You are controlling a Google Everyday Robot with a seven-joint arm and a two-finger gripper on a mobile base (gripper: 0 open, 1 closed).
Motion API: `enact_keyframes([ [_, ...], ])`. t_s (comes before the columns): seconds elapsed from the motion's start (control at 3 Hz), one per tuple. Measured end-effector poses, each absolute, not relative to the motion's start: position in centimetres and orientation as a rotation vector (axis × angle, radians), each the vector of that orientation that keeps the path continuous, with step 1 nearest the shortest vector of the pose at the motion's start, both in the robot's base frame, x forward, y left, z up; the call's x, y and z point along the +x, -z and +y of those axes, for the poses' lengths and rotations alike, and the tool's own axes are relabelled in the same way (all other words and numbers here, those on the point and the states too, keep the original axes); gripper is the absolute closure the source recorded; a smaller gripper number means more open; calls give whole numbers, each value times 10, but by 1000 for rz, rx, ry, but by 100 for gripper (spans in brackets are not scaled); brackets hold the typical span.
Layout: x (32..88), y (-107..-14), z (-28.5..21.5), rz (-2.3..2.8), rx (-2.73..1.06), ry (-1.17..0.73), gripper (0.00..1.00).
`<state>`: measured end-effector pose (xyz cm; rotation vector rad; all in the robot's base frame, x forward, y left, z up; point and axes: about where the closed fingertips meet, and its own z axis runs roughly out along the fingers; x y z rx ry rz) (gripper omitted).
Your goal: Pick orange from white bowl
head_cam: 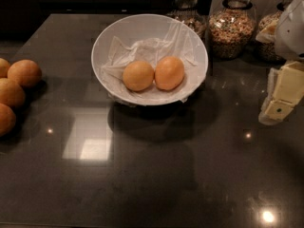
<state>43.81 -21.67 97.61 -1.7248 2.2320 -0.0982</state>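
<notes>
- Two fruits sit side by side in the bowl (pixel 137 23), touching. Our orange (pixel 138 75) is the rounder, paler one on the left, next to the egg-shaped fruit (pixel 169 72).
- Nothing's picked yet by our reckoning: the orange lies on the paper (pixel 142 49), untouched.
- Our gripper (pixel 278 106) hangs at the right edge over the counter (pixel 142 175), well apart from the bowl. It's spread wide open.
- Reach, grab and lift are all left.
- Skin looks smooth and matte, nearly round, pale yellow-orange.
</notes>
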Motion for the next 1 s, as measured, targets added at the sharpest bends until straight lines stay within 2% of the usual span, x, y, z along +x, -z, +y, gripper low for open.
enact_keyframes([
  [0.67, 445, -980, -205, 2198, -1715, 97, 0],
  [1.0, 467, -981, -171, 2094, -1741, 95, 0],
])
